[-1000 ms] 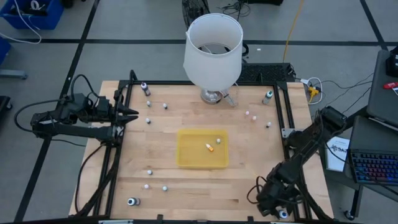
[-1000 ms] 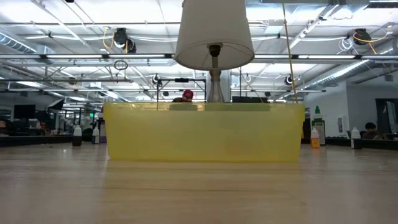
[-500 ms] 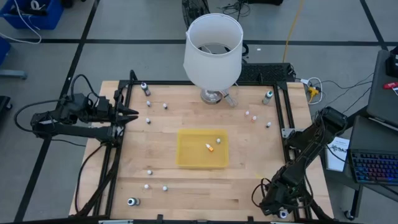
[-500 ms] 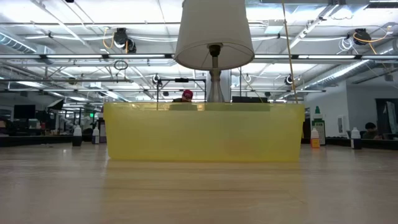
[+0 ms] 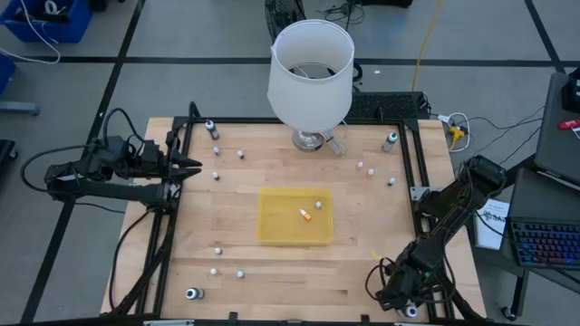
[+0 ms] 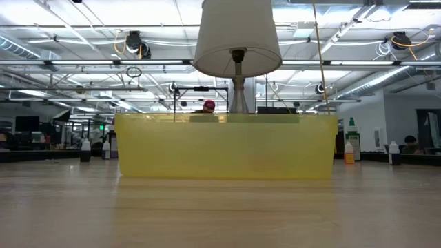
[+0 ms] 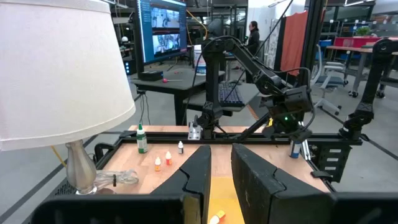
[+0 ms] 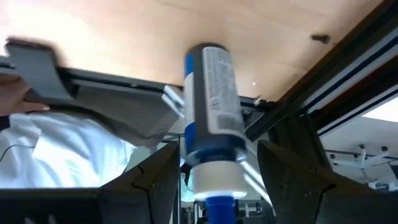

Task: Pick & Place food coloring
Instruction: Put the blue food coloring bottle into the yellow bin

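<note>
A food coloring bottle (image 8: pixel 211 106) with a white body, blue label and blue cap stands upright at the table's near right corner (image 5: pixel 412 311). My right gripper (image 8: pixel 217 152) slants down over it, open, one finger on either side (image 5: pixel 403 301). Several tiny bottles stand scattered on the wood, such as those at the far left (image 5: pixel 241 154) and the near left (image 5: pixel 217 250). An orange one (image 5: pixel 306 215) lies in the yellow tray (image 5: pixel 272 226). My left gripper (image 5: pixel 192 167) waits slightly open above the table's left edge. My right gripper has its fingers (image 8: pixel 155 180) beside the bottle's upper body (image 8: pixel 214 155), coming from above at a slant. A gap shows on one side. Whether the other finger touches the bottle, I cannot tell. The bottle stands with its base on the table.
A big white lamp (image 5: pixel 310 77) stands at the table's far edge. Larger bottles stand at the other corners (image 5: pixel 210 127), (image 5: pixel 391 139), (image 5: pixel 193 292). A black frame rail (image 5: pixel 419 172) runs around the table. In the low view the tray's wall (image 6: pixel 227 148) fills the middle.
My right gripper has edged a little toward the table's near right corner and turned at the wrist over the bottle there. The bottle has stayed where it was.
</note>
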`<state>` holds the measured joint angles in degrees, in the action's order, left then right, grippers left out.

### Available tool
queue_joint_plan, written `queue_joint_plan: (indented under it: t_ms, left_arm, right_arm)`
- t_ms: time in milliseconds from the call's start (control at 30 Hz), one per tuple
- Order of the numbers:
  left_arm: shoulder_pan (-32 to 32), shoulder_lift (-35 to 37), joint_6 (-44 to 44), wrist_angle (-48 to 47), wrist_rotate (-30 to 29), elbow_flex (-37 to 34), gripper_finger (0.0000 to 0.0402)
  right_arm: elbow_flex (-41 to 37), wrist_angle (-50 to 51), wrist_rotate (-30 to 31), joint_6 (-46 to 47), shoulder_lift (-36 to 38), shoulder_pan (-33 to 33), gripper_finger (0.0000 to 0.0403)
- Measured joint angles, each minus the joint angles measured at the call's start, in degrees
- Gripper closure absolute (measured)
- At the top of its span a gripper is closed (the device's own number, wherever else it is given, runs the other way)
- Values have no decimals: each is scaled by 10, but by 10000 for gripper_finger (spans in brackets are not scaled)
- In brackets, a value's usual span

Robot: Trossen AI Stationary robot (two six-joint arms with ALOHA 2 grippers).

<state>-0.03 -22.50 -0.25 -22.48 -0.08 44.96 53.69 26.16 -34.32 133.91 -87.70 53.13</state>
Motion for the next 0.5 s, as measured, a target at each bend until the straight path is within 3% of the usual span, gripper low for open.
queue_joint_plan:
  t_ms: [500]
  left_arm:
    - [0,0,0,0,0,0,334]
  right_arm:
    - [0,7,0,-4,-1,6,200]
